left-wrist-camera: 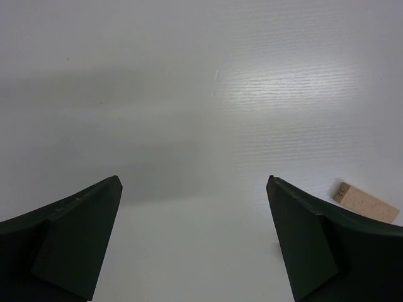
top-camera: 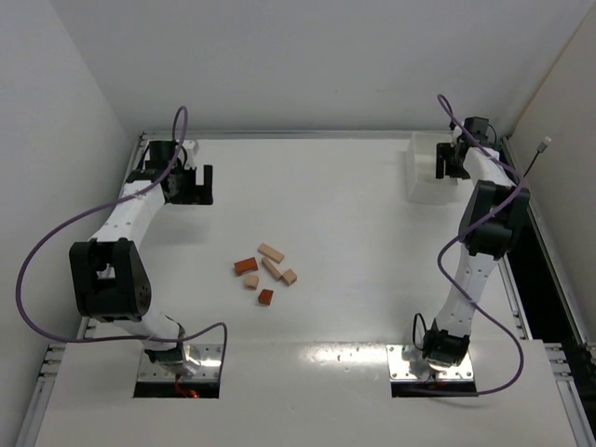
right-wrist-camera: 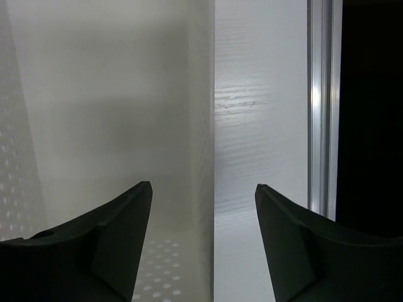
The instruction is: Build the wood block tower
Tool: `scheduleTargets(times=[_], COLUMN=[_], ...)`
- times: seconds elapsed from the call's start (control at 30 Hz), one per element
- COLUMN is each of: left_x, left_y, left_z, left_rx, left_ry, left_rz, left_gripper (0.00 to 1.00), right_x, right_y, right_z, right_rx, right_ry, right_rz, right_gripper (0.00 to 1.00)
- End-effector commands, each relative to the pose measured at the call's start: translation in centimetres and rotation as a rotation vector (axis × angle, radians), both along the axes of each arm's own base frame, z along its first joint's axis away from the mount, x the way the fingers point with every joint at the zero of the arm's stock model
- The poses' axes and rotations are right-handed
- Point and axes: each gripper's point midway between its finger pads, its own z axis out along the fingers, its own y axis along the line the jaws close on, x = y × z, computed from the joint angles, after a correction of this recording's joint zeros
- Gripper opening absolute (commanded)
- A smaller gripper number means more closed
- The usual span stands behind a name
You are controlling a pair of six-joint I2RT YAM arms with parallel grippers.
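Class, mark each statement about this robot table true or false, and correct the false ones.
1. The blocks are stacked into a tower. False: they lie loose in a cluster on the table, none on another.
2. The left gripper and right gripper are both open and empty. True.
3. The right gripper hovers at the white box. True.
4. All blocks are the same colour. False: two are reddish, the rest pale tan.
5. The left gripper is directly above the cluster. False: it is off by the far left corner.
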Motion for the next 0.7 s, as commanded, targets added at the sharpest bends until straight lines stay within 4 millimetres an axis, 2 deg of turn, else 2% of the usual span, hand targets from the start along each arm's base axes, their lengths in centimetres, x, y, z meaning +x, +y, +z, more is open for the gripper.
scheduleTargets(times=[0.0, 0.03, 0.07, 0.1, 0.13, 0.2, 0.23, 0.27, 0.3, 0.33, 0.37, 0.4, 0.43, 0.5, 0.53, 0.63, 0.67], left_x=[0.5, 0.3, 0.0, 0.0, -0.3, -0.5, -0.8, -0.9, -1.4, -1.4, -1.7, -1.8, -2.1, -2.3, -2.3, -2.6, -2.6], left_y=[-0.1, -0.1, -0.1, -0.1, -0.1, -0.1, -0.2, -0.2, -0.6, -0.6, -0.6, -0.6, -0.6, -0.6, -0.6, -0.7, -0.7], left_z=[0.7, 0.4, 0.3, 0.3, 0.3, 0.3, -0.2, 0.2, -0.3, -0.3, -0.8, -0.4, -0.8, -1.2, -1.2, -1.2, -0.9], left_rx=[0.012, 0.011, 0.011, 0.011, 0.011, 0.005, 0.005, 0.005, -0.013, -0.013, -0.014, -0.013, -0.014, -0.014, -0.014, -0.020, -0.020], left_ry=[-0.022, -0.013, -0.011, -0.011, -0.011, -0.009, 0.003, -0.007, 0.006, 0.006, 0.018, 0.007, 0.019, 0.029, 0.029, 0.031, 0.022], left_rz=[-0.009, -0.009, -0.009, -0.009, -0.009, -0.002, -0.002, -0.002, -0.017, -0.017, -0.017, -0.017, -0.017, -0.017, -0.017, -0.010, -0.010], left_gripper=[1.00, 1.00, 1.00, 1.00, 1.00, 1.00, 1.00, 1.00, 1.00, 1.00, 1.00, 1.00, 1.00, 1.00, 1.00, 1.00, 1.00], right_x=[2.2, 1.3, 0.7, 0.3, -1.2, -2.7, -4.6, -5.7, -7.6, -7.8, -9.9, -11.6, -12.7, -15.2, -16.3, -17.8, -18.6], right_y=[0.9, 1.8, 3.3, 4.7, 5.8, 9.7, 11.2, 12.6, 15.1, 16.3, 17.8, 20.3, 22.8, 25.5, 28.1, 30.7, 32.3], right_z=[5.4, 5.3, 8.8, 10.2, 9.5, 11.7, 13.5, 14.2, 15.4, 15.1, 16.2, 16.4, 16.8, 16.3, 16.2, 15.9, 15.4], right_rx=[-0.021, 0.013, 0.041, 0.054, 0.084, 0.092, 0.089, 0.095, 0.098, 0.104, 0.120, 0.177, 0.160, 0.190, 0.198, 0.210, 0.225], right_ry=[-0.133, -0.129, -0.194, -0.234, -0.230, -0.262, -0.293, -0.299, -0.309, -0.306, -0.290, -0.278, -0.269, -0.200, -0.179, -0.149, -0.125], right_rz=[0.056, 0.083, 0.139, 0.177, 0.202, 0.336, 0.385, 0.448, 0.555, 0.610, 0.687, 0.814, 0.940, 1.020, 1.099, 1.183, 1.237], right_gripper=[0.64, 0.66, 0.66, 0.68, 0.68, 0.72, 0.72, 0.73, 0.73, 0.73, 0.73, 0.73, 0.73, 0.73, 0.73, 0.73, 0.75])
